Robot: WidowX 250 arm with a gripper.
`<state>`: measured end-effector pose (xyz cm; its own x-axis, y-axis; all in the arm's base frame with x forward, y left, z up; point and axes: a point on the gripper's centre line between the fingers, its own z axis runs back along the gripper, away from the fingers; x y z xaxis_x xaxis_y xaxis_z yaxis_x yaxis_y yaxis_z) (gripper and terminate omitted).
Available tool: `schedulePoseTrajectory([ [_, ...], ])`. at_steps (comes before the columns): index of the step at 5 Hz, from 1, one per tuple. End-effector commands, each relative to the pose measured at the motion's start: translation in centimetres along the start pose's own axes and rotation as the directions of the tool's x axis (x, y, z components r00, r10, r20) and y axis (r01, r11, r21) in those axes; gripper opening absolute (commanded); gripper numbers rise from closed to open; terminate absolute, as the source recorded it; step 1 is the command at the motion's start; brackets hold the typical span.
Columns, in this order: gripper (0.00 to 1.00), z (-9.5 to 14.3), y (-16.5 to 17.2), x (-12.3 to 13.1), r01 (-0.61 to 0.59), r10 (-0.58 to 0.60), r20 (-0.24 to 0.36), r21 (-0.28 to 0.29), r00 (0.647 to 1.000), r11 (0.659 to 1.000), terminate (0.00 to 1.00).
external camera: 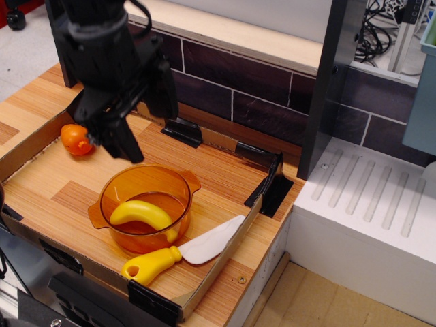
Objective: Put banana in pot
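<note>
The yellow banana (141,213) lies inside the translucent orange pot (180,182), curved along the near side of its floor. The pot stands on the wooden board in the middle of the shallow box. My black gripper (110,141) hangs above and behind the pot's left rim, clear of it. Its fingers are apart and hold nothing.
A round orange-red toy fruit (75,138) lies left of the gripper near the box wall. A yellow-handled utensil with a white blade (178,254) lies in front of the pot. Low box walls with black clips (264,182) ring the board. A white drain rack (371,204) stands to the right.
</note>
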<state>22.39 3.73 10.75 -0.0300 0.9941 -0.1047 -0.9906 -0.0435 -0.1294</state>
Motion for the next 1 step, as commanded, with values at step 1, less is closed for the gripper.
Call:
schedulePoseTrajectory([
  [1,1.00,1.34,-0.21,0.29,0.004,-0.003,0.007,-0.041,1.000,0.999,1.00],
])
